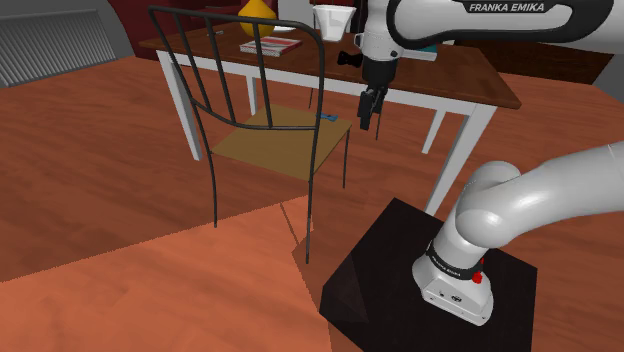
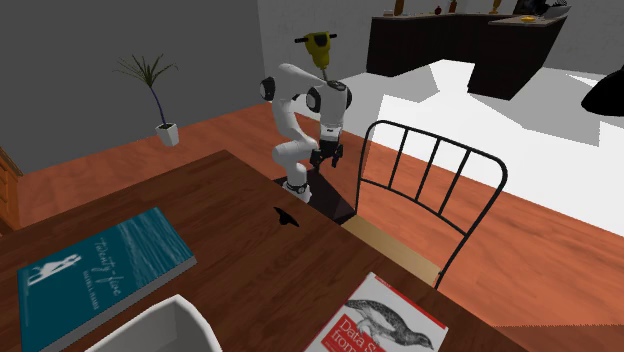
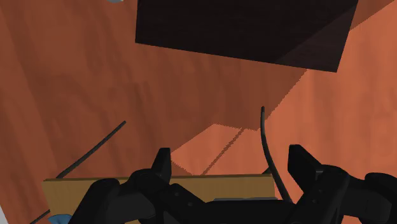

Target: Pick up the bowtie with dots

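A small black bowtie (image 2: 287,215) lies on the brown table (image 2: 230,190) near its edge, and in the shoulder view the bowtie (image 1: 348,58) sits just beside the arm. I cannot make out dots on it. A small blue item (image 1: 327,118) rests on the back corner of the chair's tan seat (image 1: 280,140); its shape is too small to tell. My gripper (image 1: 368,112) hangs over the seat's edge, below the table's rim, pointing down. In the wrist view the gripper (image 3: 232,168) is open, fingers (image 3: 162,167) apart with nothing between them.
The black wire chair back (image 1: 235,60) rises at the shoulder view's left of the gripper. The table carries a teal book (image 2: 100,265), a bird-cover book (image 2: 385,325), a white bowl (image 1: 333,18) and a yellow vase (image 1: 256,12). The black stand (image 1: 420,280) is below.
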`<state>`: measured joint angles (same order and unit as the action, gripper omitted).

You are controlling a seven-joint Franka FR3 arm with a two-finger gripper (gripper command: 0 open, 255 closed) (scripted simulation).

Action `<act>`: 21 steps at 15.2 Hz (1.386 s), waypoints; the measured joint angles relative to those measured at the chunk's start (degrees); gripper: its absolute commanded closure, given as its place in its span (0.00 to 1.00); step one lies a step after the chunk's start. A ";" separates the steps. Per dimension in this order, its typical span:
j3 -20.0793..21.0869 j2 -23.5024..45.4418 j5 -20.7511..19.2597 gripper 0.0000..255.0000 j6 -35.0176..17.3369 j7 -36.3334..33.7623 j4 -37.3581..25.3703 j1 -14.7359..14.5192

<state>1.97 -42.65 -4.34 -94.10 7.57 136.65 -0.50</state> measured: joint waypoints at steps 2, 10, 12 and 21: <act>-0.58 0.77 -0.32 0.00 -0.28 0.64 -0.61 0.22; -7.87 12.61 -2.81 0.00 -1.90 9.48 -12.47 2.35; -9.59 16.09 -2.83 0.00 -1.92 11.76 -16.34 2.67; -16.99 32.92 0.22 0.00 -0.17 22.84 -36.23 4.34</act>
<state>-15.01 -9.73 -4.12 -94.27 30.41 100.43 3.83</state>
